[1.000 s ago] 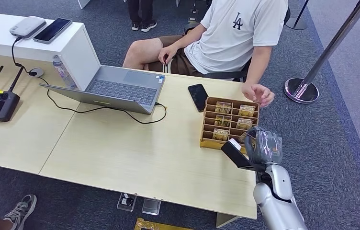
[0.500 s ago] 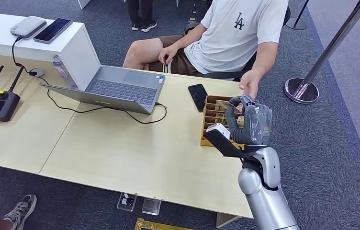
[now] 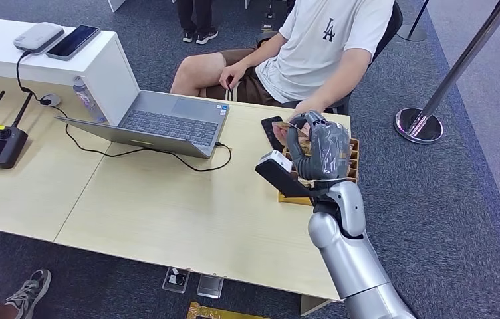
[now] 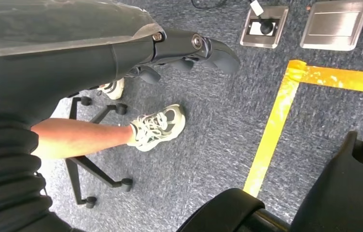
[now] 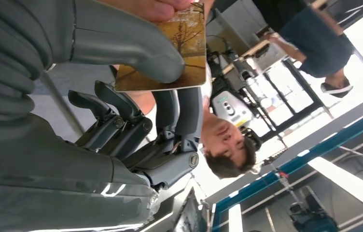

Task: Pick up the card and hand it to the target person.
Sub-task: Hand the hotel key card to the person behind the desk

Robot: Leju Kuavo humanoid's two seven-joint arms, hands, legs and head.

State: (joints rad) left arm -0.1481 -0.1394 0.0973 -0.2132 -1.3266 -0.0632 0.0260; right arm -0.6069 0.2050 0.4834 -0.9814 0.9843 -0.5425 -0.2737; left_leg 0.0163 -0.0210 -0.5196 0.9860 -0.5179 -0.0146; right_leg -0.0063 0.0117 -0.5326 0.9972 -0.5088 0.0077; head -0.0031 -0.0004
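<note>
- We're in an office: long pale desk (image 3: 167,212), open laptop (image 3: 161,123), grey-blue carpet (image 3: 460,199).
- We see a wheeled office chair (image 4: 92,169) and floor sockets (image 4: 336,24).

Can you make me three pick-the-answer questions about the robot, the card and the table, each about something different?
1. Where is the black smartphone?
A. on the pale wooden table, beside the brown slotted card box
B. on the floor
C. inside the laptop

2. What colour is the open laptop?
A. red
B. silver-grey
C. green

3. What is the robot's right hand doing?
A. lying flat on the table
B. gripping the laptop
C. holding a golden-brown picture card

Answers: 1 A, the phone lies on the tabletop next to the box. 2 B, its lid and keyboard deck are grey. 3 C, the right wrist view shows the thumb pressing the card, with a person's fingers on its far edge.
</note>
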